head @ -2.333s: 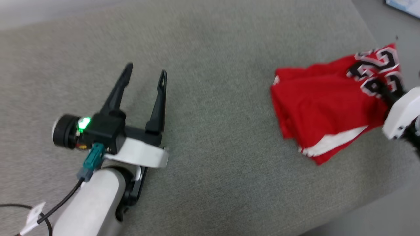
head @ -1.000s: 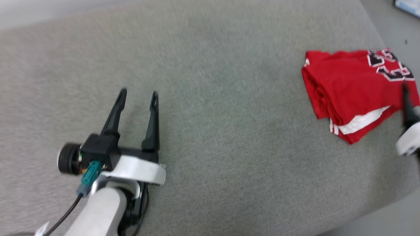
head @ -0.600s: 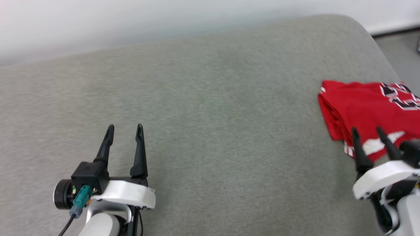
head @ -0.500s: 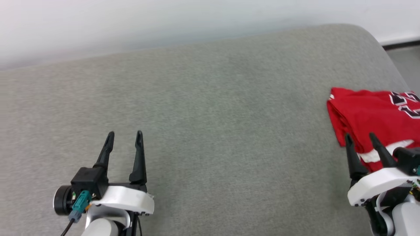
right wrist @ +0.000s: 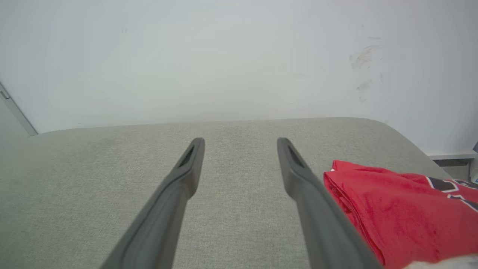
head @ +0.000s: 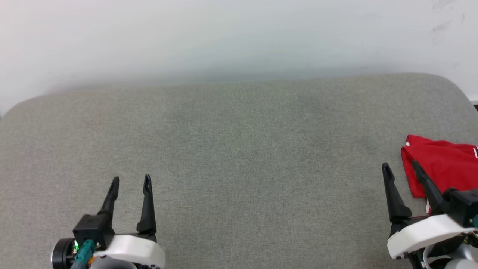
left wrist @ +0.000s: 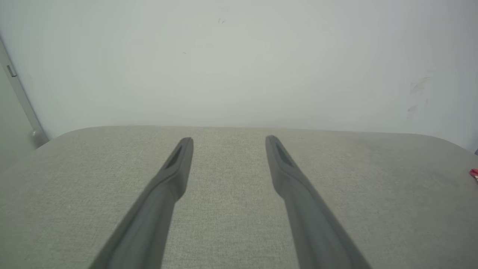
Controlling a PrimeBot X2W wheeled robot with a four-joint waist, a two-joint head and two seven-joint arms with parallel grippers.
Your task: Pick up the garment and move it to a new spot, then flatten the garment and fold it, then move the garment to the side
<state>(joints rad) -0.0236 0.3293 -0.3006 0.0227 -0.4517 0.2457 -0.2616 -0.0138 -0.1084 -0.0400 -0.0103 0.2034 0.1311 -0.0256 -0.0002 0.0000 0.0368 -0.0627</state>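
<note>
Right wrist view has the folded red jersey-knit garment lying on the grey fabric-covered table just beside the right-hand finger of the right gripper, whose jaws stand wide apart and empty. The left gripper, likewise spread with nothing in it, is well apart from the cloth. The shirt looks light, soft and limp, so it would likely sag open if pinched by one layer, and the stacked fold edge nearest the right gripper seems the best hold; its black white-outlined lettering is cut off and unreadable.
</note>
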